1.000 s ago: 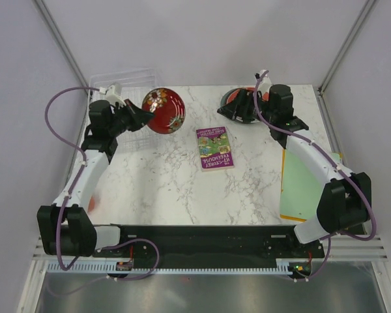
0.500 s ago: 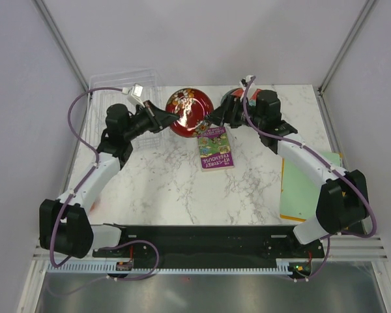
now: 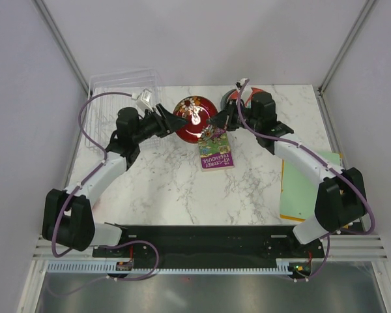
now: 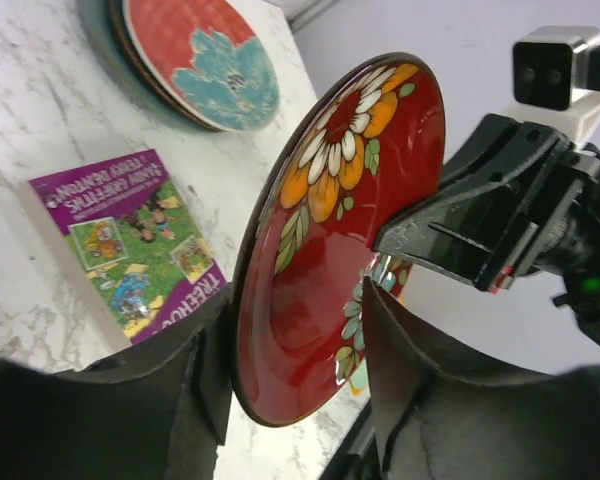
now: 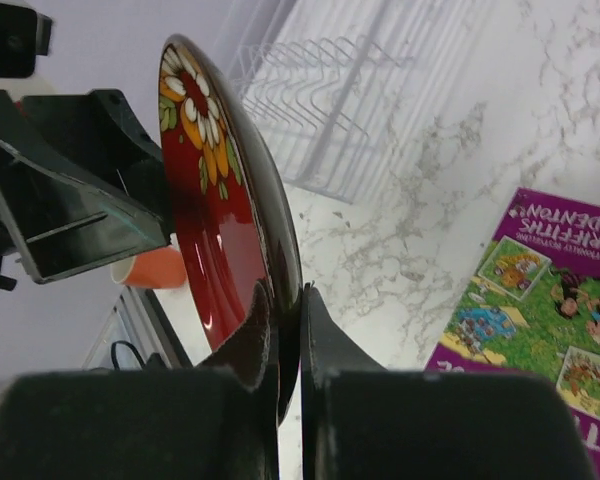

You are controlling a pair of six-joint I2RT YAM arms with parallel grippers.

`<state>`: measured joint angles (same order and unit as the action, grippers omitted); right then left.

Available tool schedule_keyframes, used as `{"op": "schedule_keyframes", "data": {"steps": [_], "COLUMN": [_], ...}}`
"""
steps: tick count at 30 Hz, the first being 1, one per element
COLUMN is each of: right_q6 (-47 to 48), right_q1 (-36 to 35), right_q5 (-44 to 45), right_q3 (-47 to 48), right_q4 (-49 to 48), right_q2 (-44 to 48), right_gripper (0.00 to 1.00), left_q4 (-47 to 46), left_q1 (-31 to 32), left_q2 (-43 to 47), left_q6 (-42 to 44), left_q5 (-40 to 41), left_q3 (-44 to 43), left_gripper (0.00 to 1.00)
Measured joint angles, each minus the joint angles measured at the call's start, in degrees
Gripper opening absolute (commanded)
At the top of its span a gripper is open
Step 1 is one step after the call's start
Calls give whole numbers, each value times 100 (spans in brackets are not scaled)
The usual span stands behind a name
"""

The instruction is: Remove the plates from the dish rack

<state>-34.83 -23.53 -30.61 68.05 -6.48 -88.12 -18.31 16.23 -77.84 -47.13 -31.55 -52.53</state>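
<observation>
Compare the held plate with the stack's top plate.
The held plate is roughly level in the air, pinched by the right tool; the stack plate lies flat. The held plate has orange-white flowers; the stack plate a teal one. Both are round, red.

My red plate (image 3: 194,119) (orange-and-white flower in its centre) is roughly level in the air, its rim pinched by my right fingers (image 5: 252,345). Other plates (image 4: 195,60) lie stacked flat on the surface (image 3: 169,176), far right, teal flower uppermost. The clear ribbed dish rack (image 3: 120,88) sits at the far left corner
</observation>
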Motion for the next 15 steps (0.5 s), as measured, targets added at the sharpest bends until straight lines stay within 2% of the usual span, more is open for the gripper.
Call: {"op": "schedule_keyframes", "data": {"steps": [1,6,10,15], "right_q6": [109,560,680,538], "right_q1": [-28,251,1049,1864], "right_q5": [166,743,1027,1001], "right_q3": [28,295,901,1923], "right_q4": [166,756,955,1029], "right_q2": [0,-133,-743,-1930], "right_gripper": [0,0,0,0], "left_q4": [94,782,977,1211], "left_q1": [15,74,72,72], "left_q2": [20,269,857,1508], "left_q6": [68,643,1038,1554], "left_q5": [87,946,1685,2437], "left_q3": [-2,22,282,647], "left_gripper": [65,67,67,68]}}
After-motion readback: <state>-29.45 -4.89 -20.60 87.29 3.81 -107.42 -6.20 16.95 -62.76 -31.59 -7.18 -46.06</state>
